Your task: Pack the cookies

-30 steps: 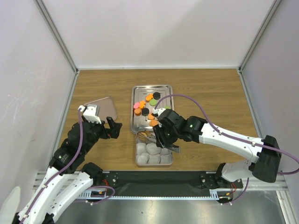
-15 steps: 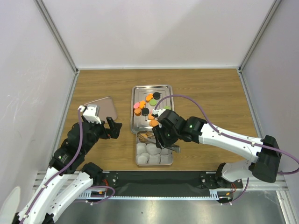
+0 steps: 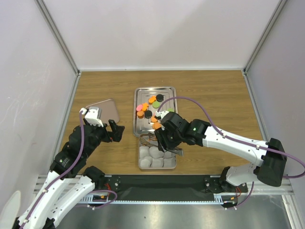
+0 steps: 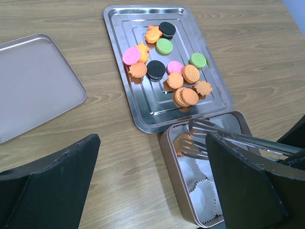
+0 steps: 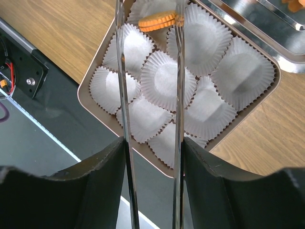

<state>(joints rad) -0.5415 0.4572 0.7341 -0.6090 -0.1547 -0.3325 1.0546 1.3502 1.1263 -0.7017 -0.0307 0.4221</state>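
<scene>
Several cookies, orange, black, green and pink, lie on the silver tray; they also show in the left wrist view. My right gripper is part open, holding metal tongs over the rose-gold box of white paper cups. One orange cookie lies in the box's far-left cup, between the tong tips, touching one arm with a gap to the other. It also shows in the left wrist view. My left gripper is open and empty above the table, left of the box.
The box's flat lid lies on the table at the left, also in the left wrist view. The silver tray's rim touches the box's far edge. White walls stand on three sides.
The right gripper with the tongs has opened slightly over the box's far-left cup. The left arm has not moved.
</scene>
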